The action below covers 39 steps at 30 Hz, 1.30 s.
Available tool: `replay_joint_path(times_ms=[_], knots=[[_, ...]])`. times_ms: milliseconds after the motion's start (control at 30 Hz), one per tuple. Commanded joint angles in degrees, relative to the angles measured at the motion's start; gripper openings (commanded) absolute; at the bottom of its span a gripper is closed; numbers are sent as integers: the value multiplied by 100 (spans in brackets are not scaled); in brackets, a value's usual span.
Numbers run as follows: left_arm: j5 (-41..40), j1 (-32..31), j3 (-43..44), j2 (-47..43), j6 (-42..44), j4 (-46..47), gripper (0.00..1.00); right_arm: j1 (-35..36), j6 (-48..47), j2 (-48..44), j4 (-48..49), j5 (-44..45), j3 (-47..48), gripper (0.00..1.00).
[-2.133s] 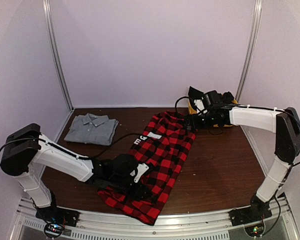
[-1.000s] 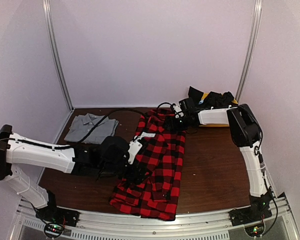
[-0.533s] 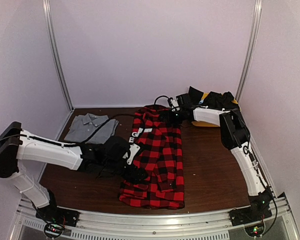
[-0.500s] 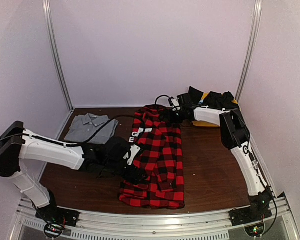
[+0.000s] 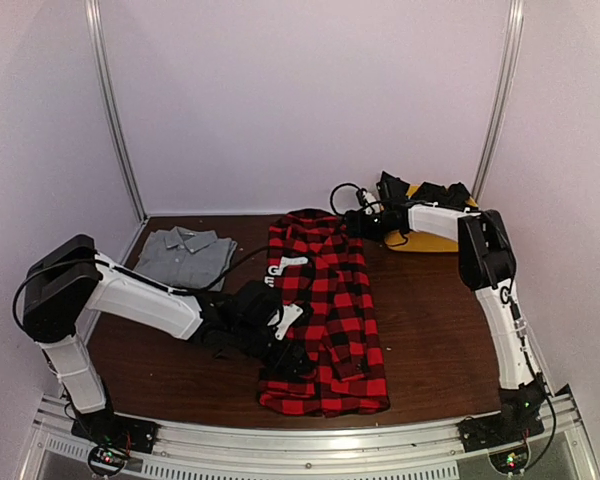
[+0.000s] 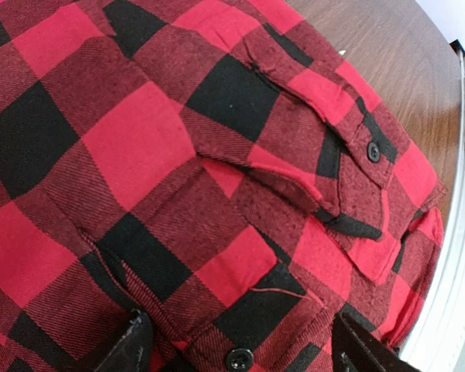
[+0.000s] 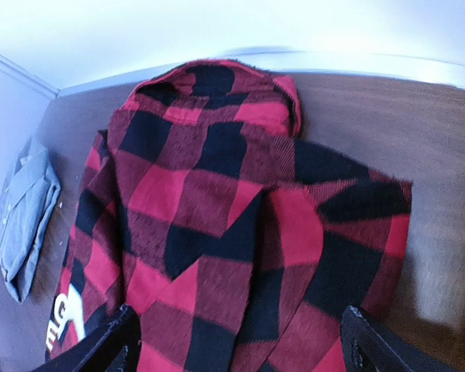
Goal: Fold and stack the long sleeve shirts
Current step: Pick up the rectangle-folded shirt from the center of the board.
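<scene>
- The red-and-black buffalo-check flannel shirt (image 5: pixel 330 320) lay stretched lengthwise along the middle of the dark brown wooden table (image 5: pixel 435 330), its collar end towards the back wall and its hem near the front edge.
- Its white lettering showed on the left side of the upper half.
- In the left wrist view a buttoned sleeve cuff (image 6: pixel 349 163) faced up on the cloth.
- The plain grey collared button shirt (image 5: pixel 185 256) lay folded flat in the far left corner, well apart from the flannel.
- The left gripper (image 5: pixel 295 352) was low over the flannel's left edge in the lower half; its fingers (image 6: pixel 132 345) stood spread wide with checked cloth between them, and I cannot tell whether they pressed on it.
- The right gripper (image 5: pixel 352 222) reached across to the flannel's far right corner; its fingers (image 7: pixel 112 345) were likewise spread wide above the collar end, nothing pinched between them.
- A yellow plastic bin (image 5: pixel 420 243) sat in the far right corner with dark clothes (image 5: pixel 435 195) heaped in it.
</scene>
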Motion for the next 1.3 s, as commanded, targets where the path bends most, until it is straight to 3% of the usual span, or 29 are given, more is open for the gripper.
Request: replay_joint_path(times_ms=[0,200,467,667,1000,1167,1267], knots=[[438,1,175,132,139,303,80,120,-466,-1280,9,58,-833,91],[-199,-5,55,-502,212,226,82,452,-957,-2753,-184,836,-2137,93],[-1703,-6,-128,-1625,490,-75,91,1184,-1399,-4894,-410,3407,-3948,100],[-2508,3,-476,-2418,355,-488,98,1509,-1278,-6382,-373,3880,-5325,100],[-3076,14,-1396,-4009,-519,-668,98,1491,-417,-8614,315,3060,-7625,100],[-2608,11,-1854,-4627,-223,-640,98,1474,-232,-8934,296,1632,-8255,100],[-2140,-50,-2335,-4931,35,-240,95,1809,-49,-9134,801,1347,-8929,100]])
